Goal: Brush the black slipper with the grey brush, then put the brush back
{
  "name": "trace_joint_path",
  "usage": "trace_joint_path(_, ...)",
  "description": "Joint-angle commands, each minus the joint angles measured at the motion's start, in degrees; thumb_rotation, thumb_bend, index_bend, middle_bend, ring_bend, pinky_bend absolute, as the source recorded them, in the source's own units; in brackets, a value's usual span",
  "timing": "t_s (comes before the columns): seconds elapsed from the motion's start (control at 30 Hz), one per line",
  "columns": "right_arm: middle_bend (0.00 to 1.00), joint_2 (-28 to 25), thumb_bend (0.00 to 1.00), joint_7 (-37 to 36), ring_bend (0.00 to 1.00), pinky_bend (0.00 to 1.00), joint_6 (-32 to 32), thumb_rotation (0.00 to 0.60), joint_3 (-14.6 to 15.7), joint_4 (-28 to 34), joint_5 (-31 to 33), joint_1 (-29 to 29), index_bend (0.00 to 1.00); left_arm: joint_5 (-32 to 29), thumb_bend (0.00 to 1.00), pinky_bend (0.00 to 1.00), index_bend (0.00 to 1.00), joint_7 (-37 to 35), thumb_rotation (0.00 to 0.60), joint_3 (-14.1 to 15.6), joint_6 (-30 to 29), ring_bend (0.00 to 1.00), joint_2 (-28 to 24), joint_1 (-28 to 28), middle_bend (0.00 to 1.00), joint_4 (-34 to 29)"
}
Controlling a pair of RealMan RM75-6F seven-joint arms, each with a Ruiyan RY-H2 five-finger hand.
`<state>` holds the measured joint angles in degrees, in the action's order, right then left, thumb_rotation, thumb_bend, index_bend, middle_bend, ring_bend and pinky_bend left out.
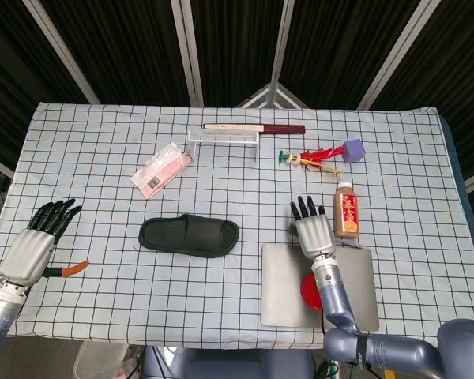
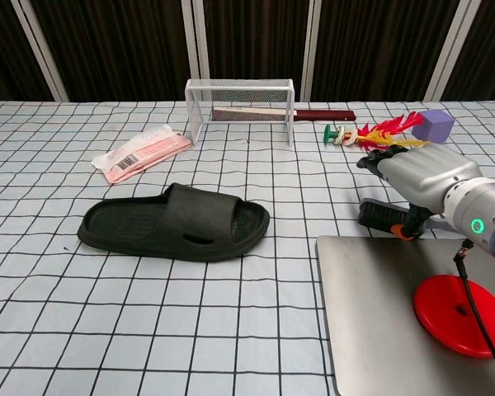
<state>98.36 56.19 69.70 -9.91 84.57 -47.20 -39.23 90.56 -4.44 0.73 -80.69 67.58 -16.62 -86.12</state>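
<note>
Grey brush [image 2: 385,216] under (open) right hand [image 2: 416,172]

- the grey brush [image 2: 383,216] lies mostly behind the right hand [image 2: 418,176]; its bristle end shows at the hand's 8 o'clock.
- the metal tray [image 2: 379,330] is cut off by the chest view's bottom and right edges.
- the orange-handled tool [image 1: 69,269] is partly hidden under the left hand [image 1: 31,248].
</note>
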Motion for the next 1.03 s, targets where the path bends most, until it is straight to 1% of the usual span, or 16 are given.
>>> trace_joint_path(0.03, 0.00, -0.15, 0.35, -0.83, 0.03, 0.21, -0.21, 0.600, -0.27, 0.24, -0.23, -0.09, 0.00, 0.03, 0.22, 0.00, 0.00, -0.01, 0.434, -0.11, -0.08, 0.00, -0.06, 0.12, 0.00, -0.05)
trace_joint_path(0.13, 0.00, -0.98, 0.35, -1.19, 0.03, 0.21, 0.53, 0.600, 0.00, 1.66, -0.90, 0.24, 0.00, 0.21, 0.22, 0.00, 0.00, -0.20, 0.433, -0.18, -0.23, 0.00, -0.18, 0.28, 0.00, -0.13)
trace_joint_path(0.2, 0.00, -2.17, 0.35, -1.87, 0.01, 0.20, 1.96, 0.600, 0.36, 3.96, -2.31, 0.91, 0.00, 0.45, 0.20, 0.00, 0.00, -0.32, 0.435, -0.16, -0.57, 0.00, -0.34, 0.51, 0.00, -0.15)
trace_joint_path(0.27, 0.00, -4.18, 0.35, -3.41, 0.00, 0.16, 4.26, 0.600, 1.37, 7.49, -5.25, 2.29, 0.00, 0.91, 0.19, 0.00, 0.00, -0.54, 0.438, -0.04, -1.34, 0.00, -0.64, 0.94, 0.00, -0.25)
trace_joint_path(0.33, 0.00, -7.16, 0.35, -6.17, 0.00, 0.11, 7.79, 0.600, 3.19, 12.00, -9.92, 4.71, 0.00, 1.55, 0.17, 0.00, 0.00, -0.69, 0.435, 0.23, -2.20, 0.00, -0.99, 1.47, 0.00, -0.34)
trace_joint_path(0.4, 0.00, -11.27, 0.35, -10.01, 0.00, 0.07, 12.31, 0.600, 6.43, 16.75, -16.06, 8.38, 0.00, 2.88, 0.16, 0.00, 0.00, -1.63, 0.435, 1.16, -2.85, 0.00, -1.75, 2.05, 0.00, -0.78)
trace_joint_path(0.47, 0.00, -14.45, 0.35, -13.45, 0.00, 0.05, 16.01, 0.600, 9.47, 19.27, -21.04, 11.59, 0.00, 3.52, 0.14, 0.00, 0.00, -1.96, 0.437, 1.78, -2.98, 0.00, -2.32, 2.41, 0.00, -1.04)
trace_joint_path(0.53, 0.00, -18.45, 0.35, -18.71, 0.00, 0.04, 21.25, 0.600, 14.35, 20.84, -27.99, 16.32, 0.00, 3.76, 0.13, 0.00, 0.00, -1.56, 0.436, 2.48, -2.90, 0.00, -2.98, 2.97, 0.00, -1.69)
trace_joint_path(0.63, 0.00, -22.85, 0.35, -26.85, 0.00, 0.01, 28.81, 0.600, 20.64, 18.68, -36.42, 23.33, 0.00, 2.91, 0.13, 0.00, 0.00, 0.59, 0.432, 3.10, -2.20, 0.00, -3.80, 3.80, 0.00, -3.30)
trace_joint_path(0.7, 0.00, -24.20, 0.35, -29.77, 0.00, 0.00, 32.09, 0.600, 22.30, 17.03, -37.96, 26.41, 0.00, 2.02, 0.13, 0.00, 0.00, 2.11, 0.432, 3.27, -1.76, 0.00, -4.00, 4.27, 0.00, -4.10)
trace_joint_path(0.77, 0.00, -25.48, 0.35, -33.47, 0.00, 0.00, 36.03, 0.600, 23.07, 14.16, -38.44, 30.02, 0.00, 0.62, 0.13, 0.00, 0.00, 3.98, 0.430, 3.37, -1.35, 0.00, -4.25, 4.96, 0.00, -5.49)
trace_joint_path(0.83, 0.00, -25.56, 0.35, -38.59, 0.00, 0.00, 39.15, 0.600, 22.06, 10.60, -37.21, 33.30, 0.00, -1.08, 0.13, 0.00, 0.00, 6.26, 0.431, 3.14, -1.62, 0.00, -4.28, 5.92, 0.00, -6.90)
trace_joint_path(0.9, 0.00, -26.40, 0.35, -40.89, 0.00, 0.00, 39.07, 0.600, 21.60, 8.05, -36.51, 34.64, 0.00, -2.31, 0.13, 0.00, 0.00, 8.51, 0.428, 2.76, -2.15, 0.00, -4.11, 6.67, 0.00, -7.72)
trace_joint_path(1.03, 0.00, -27.92, 0.34, -44.77, 0.00, 0.00, 39.56, 0.600, 19.84, 7.20, -36.86, 36.18, 0.00, -3.89, 0.13, 0.00, 0.00, 11.43, 0.425, 1.73, -2.50, 0.00, -3.16, 7.20, 0.00, -7.80)
